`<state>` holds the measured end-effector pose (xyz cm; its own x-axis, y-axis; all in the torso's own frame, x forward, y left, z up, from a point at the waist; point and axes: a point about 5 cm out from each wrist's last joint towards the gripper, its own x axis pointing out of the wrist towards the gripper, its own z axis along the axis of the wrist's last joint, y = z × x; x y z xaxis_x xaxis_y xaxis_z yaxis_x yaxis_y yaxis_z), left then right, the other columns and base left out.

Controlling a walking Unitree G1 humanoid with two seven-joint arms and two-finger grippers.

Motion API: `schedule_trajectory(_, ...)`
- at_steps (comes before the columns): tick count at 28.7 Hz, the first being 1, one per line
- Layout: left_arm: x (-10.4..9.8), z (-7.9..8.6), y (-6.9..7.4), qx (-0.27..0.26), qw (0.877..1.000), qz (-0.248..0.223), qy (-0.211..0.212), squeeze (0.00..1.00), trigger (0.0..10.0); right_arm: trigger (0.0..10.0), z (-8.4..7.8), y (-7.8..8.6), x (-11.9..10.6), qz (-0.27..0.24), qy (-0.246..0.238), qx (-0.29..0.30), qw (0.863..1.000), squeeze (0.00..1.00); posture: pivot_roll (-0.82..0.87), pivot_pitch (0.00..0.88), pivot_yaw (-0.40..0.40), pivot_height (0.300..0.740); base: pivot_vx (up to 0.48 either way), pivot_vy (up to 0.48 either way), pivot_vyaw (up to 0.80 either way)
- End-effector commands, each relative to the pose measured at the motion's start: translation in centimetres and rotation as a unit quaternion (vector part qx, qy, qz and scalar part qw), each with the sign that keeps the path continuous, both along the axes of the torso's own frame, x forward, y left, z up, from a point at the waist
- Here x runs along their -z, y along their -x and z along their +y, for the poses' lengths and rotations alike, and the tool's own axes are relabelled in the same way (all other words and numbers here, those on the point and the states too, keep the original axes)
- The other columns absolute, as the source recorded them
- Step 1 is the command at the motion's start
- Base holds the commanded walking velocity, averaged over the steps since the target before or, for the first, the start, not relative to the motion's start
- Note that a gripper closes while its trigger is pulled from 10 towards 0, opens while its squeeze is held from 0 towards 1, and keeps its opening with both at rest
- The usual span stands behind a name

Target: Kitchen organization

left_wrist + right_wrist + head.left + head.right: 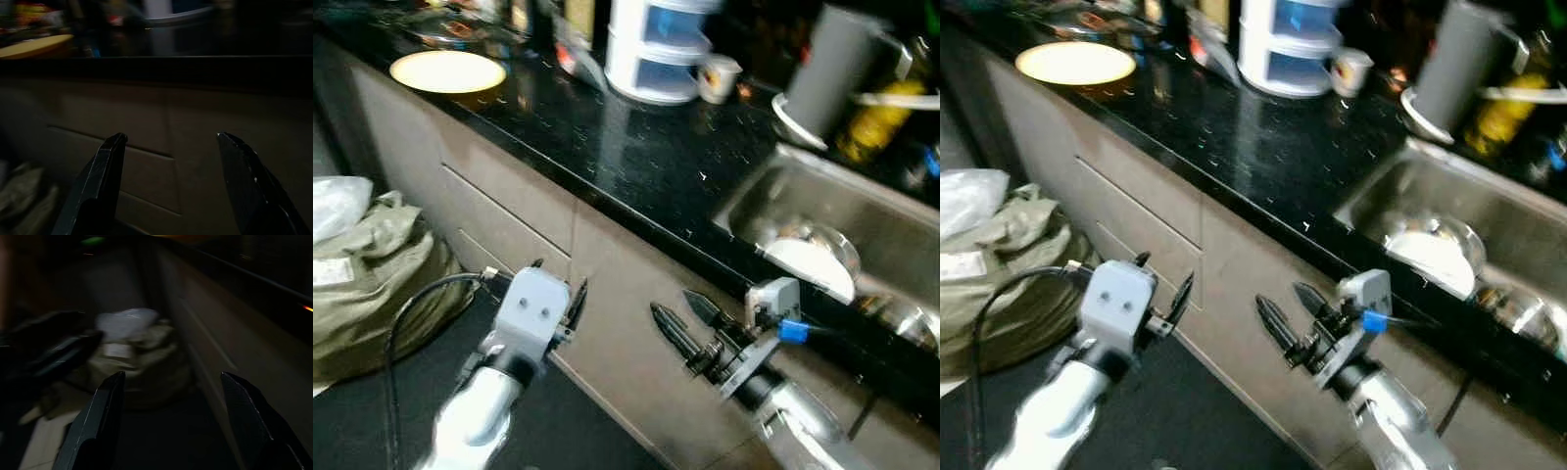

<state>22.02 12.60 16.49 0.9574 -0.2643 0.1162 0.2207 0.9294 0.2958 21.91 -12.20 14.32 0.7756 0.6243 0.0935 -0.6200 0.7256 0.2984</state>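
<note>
A black stone counter (636, 147) runs across the view above grey drawer fronts (509, 211). On it are a yellow plate (447, 70), a white stacked container (654, 49), a small white cup (717, 78) and a grey cylinder (832, 69). The steel sink (773, 186) at the right holds a white plate (811, 264) and steel bowls. Both grippers hover low in front of the cabinet, below the counter edge. My left gripper (558, 279) is open and holds nothing. My right gripper (680, 315) is also open and holds nothing, just below the sink.
An olive green bag (382, 284) with a white plastic bag (337, 206) on it sits on the floor at the left, against the cabinet. Bottles and clutter (886, 117) crowd the back of the counter. A dark floor (558, 421) lies under the arms.
</note>
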Motion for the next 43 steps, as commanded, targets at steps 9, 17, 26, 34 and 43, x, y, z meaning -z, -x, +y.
schedule_trajectory(9, -0.2, -0.3, -0.4, -0.003, 1.000, -0.003, 0.007, 0.00, 10.0, 10.0, 0.0, -1.0, -0.8, -0.010, -0.006, 0.012, 1.000, 0.00, 0.13, 0.028, -0.176, 0.740, 0.000, 0.000, 0.80)
schedule_trajectory(17, -0.4, -0.4, -0.9, -0.015, 1.000, -0.009, 0.006, 0.00, 10.0, 10.0, 0.9, -2.0, -1.6, -0.022, -0.023, 0.011, 0.999, 0.00, 0.13, 0.030, -0.180, 0.740, 0.000, 0.000, 0.80)
schedule_trajectory(26, -0.4, -0.4, -1.0, -0.015, 1.000, -0.005, 0.005, 0.00, 10.0, 10.0, 1.6, -2.7, -2.3, -0.034, -0.032, 0.004, 0.999, 0.00, 0.15, 0.033, -0.186, 0.740, 0.000, 0.000, 0.73)
schedule_trajectory(34, -0.3, -0.4, -0.9, -0.009, 1.000, -0.002, 0.010, 0.00, 10.0, 10.0, 1.9, -3.1, -2.2, -0.028, -0.026, 0.009, 0.999, 0.00, 0.15, 0.033, -0.186, 0.740, 0.000, 0.000, 0.12)
schedule_trajectory(43, -0.3, -0.6, -0.9, 0.000, 1.000, 0.000, 0.005, 0.00, 10.0, 10.0, 2.0, -3.3, -2.2, -0.030, -0.023, 0.011, 0.999, 0.00, 0.15, 0.034, -0.183, 0.740, 0.231, 0.000, 0.00)
